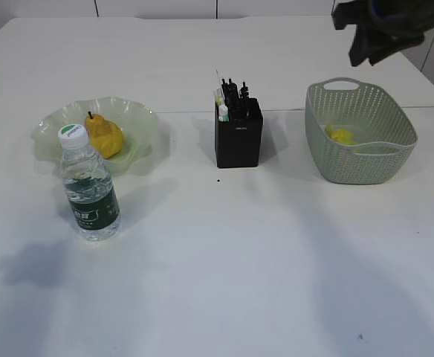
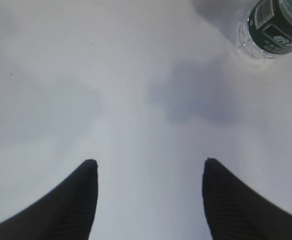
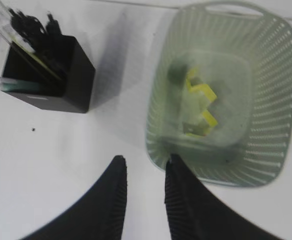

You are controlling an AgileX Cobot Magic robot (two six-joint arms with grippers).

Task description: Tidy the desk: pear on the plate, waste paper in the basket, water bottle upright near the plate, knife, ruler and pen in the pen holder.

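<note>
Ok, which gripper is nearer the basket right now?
Right. The right gripper hangs above the desk just outside the basket, at its near rim, jaws empty. The left gripper is far across the desk, well short of the water bottle.

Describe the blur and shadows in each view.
Exterior view: sharp; soft grey shadow left of the water bottle, right gripper a dark blur. Left wrist view: soft, diffuse shadows on the desk. Right wrist view: motion-blurred, yellow paper in the basket smeared.

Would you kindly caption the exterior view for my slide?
Tidied desk: pear on plate, bottle upright, pen holder filled, basket.
</note>
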